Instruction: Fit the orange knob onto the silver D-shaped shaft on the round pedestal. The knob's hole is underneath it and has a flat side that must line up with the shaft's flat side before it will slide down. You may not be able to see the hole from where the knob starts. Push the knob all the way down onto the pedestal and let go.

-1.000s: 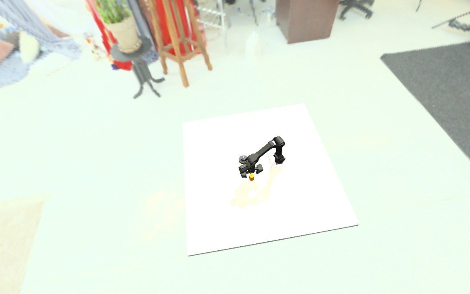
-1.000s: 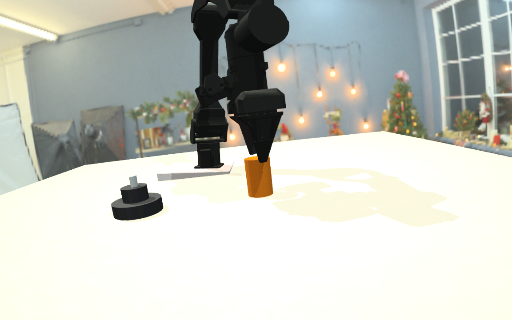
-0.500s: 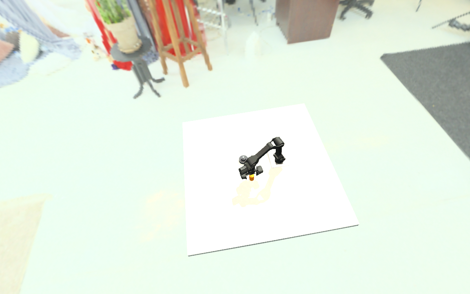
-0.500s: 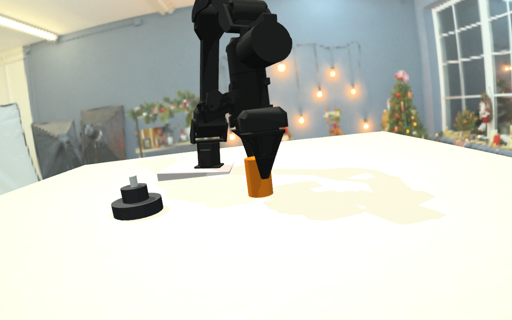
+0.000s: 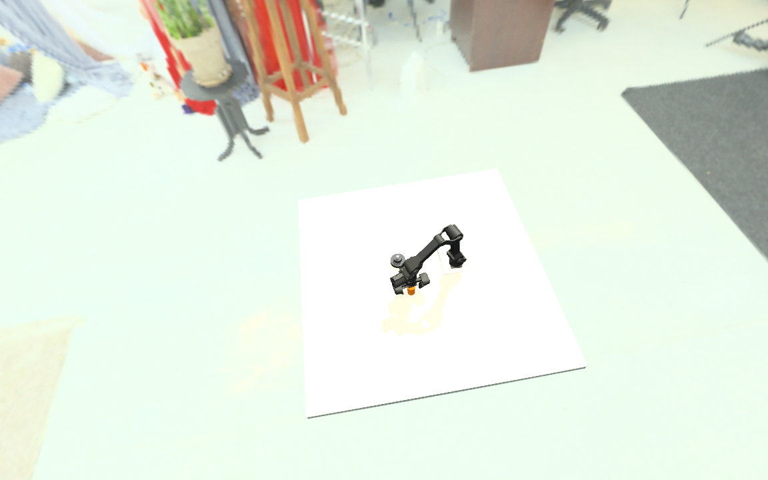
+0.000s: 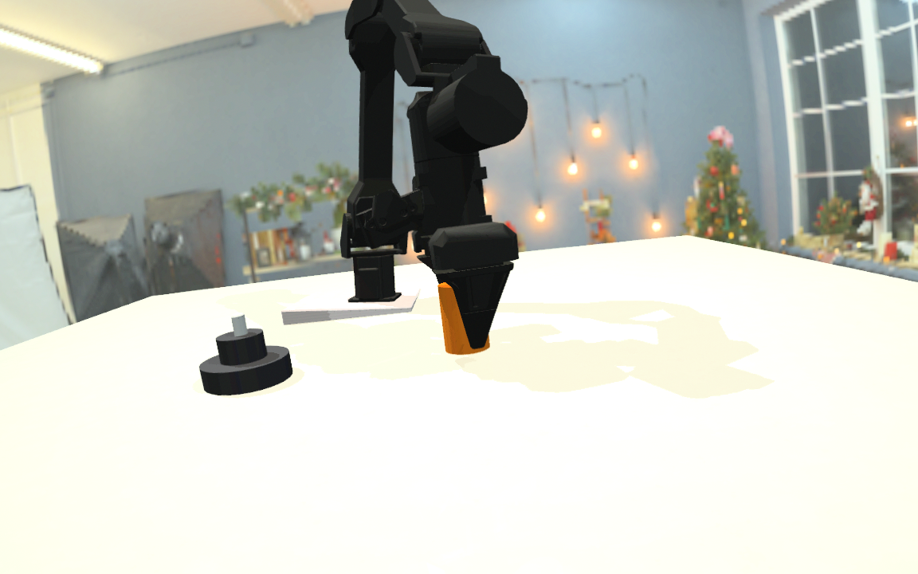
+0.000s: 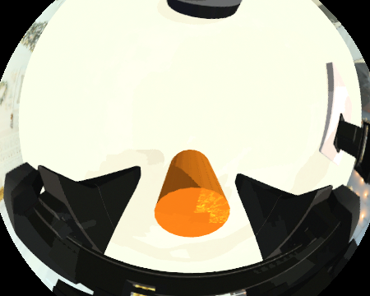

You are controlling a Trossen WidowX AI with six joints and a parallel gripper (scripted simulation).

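Note:
The orange knob (image 5: 411,291) (image 6: 452,328) (image 7: 191,211) stands upright on the white table top, its hole hidden underneath. My gripper (image 7: 189,175) is open and points down around the knob, one finger on each side, with a gap on both sides in the wrist view. In the exterior view the near finger covers part of the knob and its tip is low, close to the table. The black round pedestal (image 5: 397,261) (image 6: 245,372) (image 7: 205,9) stands apart from the knob. Its silver shaft (image 6: 238,325) points up; the flat side cannot be made out.
The white table top (image 5: 363,358) (image 6: 448,464) bears everything. The arm's base stands on a pale plate (image 6: 319,314) (image 7: 330,119), behind the pedestal and knob in the exterior view. The arm's shadow falls beside the knob.

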